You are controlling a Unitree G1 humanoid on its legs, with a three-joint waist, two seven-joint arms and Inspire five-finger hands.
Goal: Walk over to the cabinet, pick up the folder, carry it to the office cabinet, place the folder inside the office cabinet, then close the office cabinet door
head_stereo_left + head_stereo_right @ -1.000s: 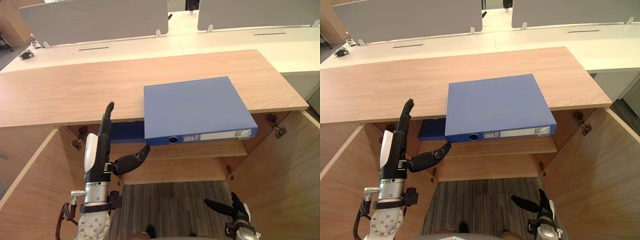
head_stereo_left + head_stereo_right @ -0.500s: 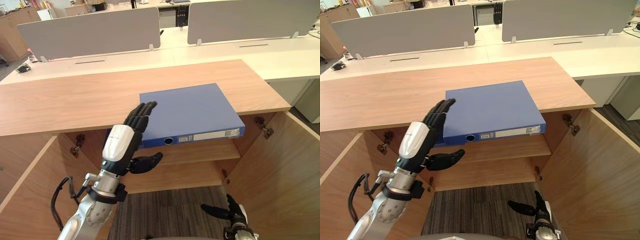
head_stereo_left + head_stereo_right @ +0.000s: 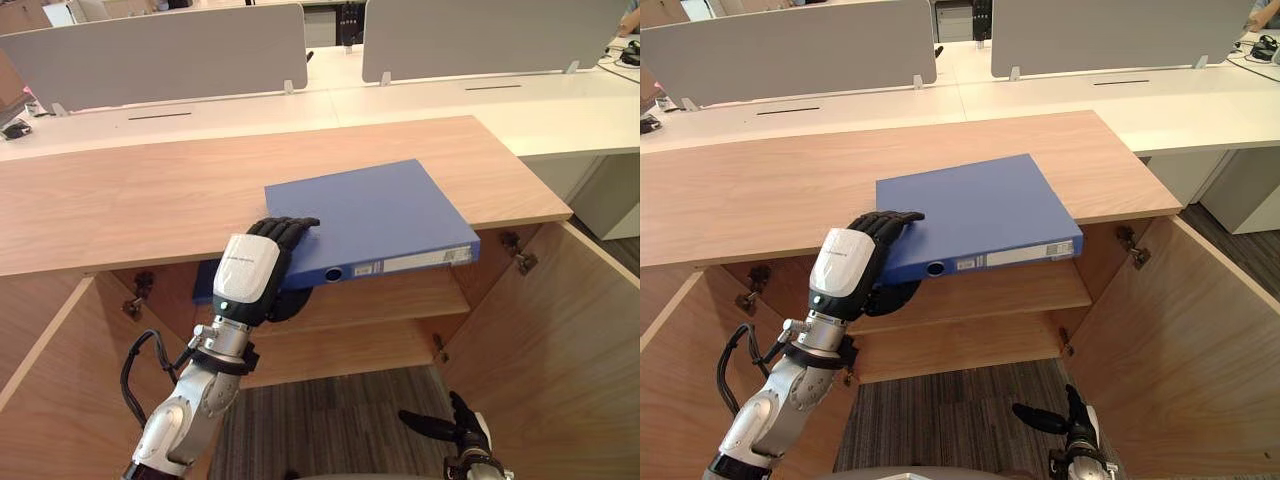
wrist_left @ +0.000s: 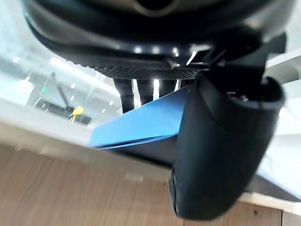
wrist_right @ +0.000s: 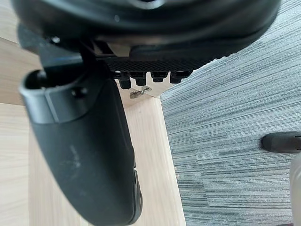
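- So, the pickup step is what's in hand: the left hand (image 3: 248, 275) has hold of the folder (image 3: 375, 215). It lies flat on the wooden cabinet top (image 3: 130, 200) with its spine edge sticking out past the front lip.
- Grip-wise, the fingers (image 3: 290, 226) drape over the top cover and the thumb (image 4: 221, 155) sits underneath, so I read it as clamped on that corner. The left wrist view backs this up, with the blue cover sandwiched between the two.
- The hand is on the folder's 8 o'clock corner, and the bulk of the folder runs off toward 1 or 2 o'clock from it.
- The right hand (image 3: 460, 432) hangs low at 5 o'clock in the head view, fingers spread apart, holding nothing.
- Next move, my guess, is to lift or slide the folder clear of the top. A one-corner hold on a wide binder will probably let it sag or twist, so it needs a firm pinch, maybe with the right hand under the far side.
- The doors (image 3: 565, 330) below stand open, with the shelf (image 3: 400, 295) at 6 o'clock from the folder.
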